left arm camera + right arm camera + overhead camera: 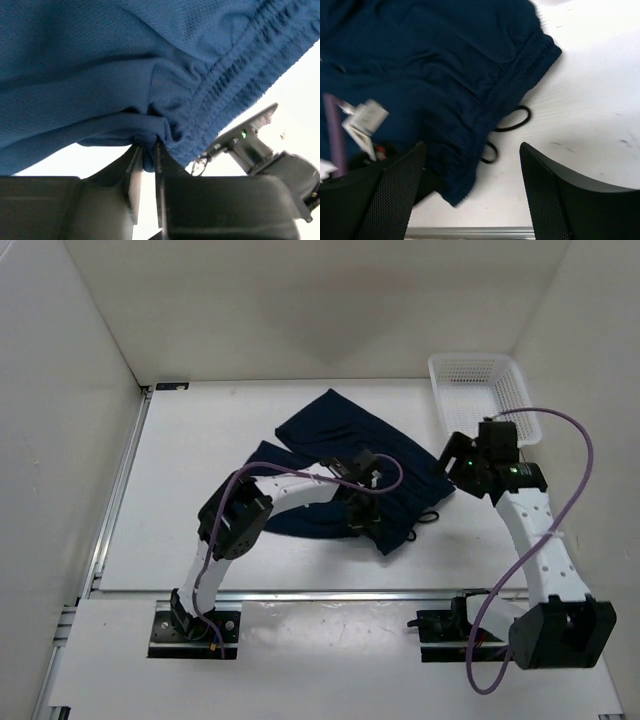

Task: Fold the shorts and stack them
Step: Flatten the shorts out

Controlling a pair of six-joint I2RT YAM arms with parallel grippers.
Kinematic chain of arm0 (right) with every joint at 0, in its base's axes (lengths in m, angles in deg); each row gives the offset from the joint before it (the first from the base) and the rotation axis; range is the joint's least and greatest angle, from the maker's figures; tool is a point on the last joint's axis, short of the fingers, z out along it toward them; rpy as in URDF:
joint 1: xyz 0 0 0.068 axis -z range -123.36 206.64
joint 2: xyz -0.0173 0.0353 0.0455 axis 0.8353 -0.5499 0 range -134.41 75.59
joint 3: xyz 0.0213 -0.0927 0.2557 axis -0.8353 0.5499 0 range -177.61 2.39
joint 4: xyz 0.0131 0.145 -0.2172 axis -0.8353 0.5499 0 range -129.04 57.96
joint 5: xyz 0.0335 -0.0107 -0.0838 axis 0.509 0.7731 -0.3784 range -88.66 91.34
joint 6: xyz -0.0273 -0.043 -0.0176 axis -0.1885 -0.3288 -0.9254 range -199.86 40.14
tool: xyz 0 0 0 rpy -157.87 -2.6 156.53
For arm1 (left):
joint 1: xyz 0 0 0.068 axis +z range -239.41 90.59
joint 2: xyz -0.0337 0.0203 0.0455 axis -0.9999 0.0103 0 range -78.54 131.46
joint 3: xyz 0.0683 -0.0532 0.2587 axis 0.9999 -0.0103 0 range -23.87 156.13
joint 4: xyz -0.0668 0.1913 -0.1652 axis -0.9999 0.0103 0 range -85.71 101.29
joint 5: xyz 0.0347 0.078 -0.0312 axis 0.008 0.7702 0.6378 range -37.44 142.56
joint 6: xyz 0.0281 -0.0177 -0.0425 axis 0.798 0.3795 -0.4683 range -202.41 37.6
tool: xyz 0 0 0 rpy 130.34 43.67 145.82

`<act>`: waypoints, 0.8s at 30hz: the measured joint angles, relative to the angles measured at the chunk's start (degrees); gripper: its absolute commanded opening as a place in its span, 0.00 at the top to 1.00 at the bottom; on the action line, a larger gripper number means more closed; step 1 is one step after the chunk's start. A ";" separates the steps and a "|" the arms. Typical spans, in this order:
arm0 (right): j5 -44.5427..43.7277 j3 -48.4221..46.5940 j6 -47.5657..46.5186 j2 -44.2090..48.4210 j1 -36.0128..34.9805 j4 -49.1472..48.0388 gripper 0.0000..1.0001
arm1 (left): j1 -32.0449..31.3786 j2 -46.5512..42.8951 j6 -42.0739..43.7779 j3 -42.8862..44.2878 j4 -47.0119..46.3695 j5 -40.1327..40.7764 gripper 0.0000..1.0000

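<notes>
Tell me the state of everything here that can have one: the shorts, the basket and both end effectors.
shorts: unfolded, lying rumpled on the table.
drawstring: loose, looped on the table beside the waistband.
left end effector: shut on a fold of the shorts.
right end effector: open, holding nothing, above the waistband corner.
basket: upright at the far right, nothing seen inside.
</notes>
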 measured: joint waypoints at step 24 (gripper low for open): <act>9.92 19.54 9.44 8.26 -5.18 1.97 0.24 | 39.17 -37.55 7.69 -31.19 12.46 15.23 0.19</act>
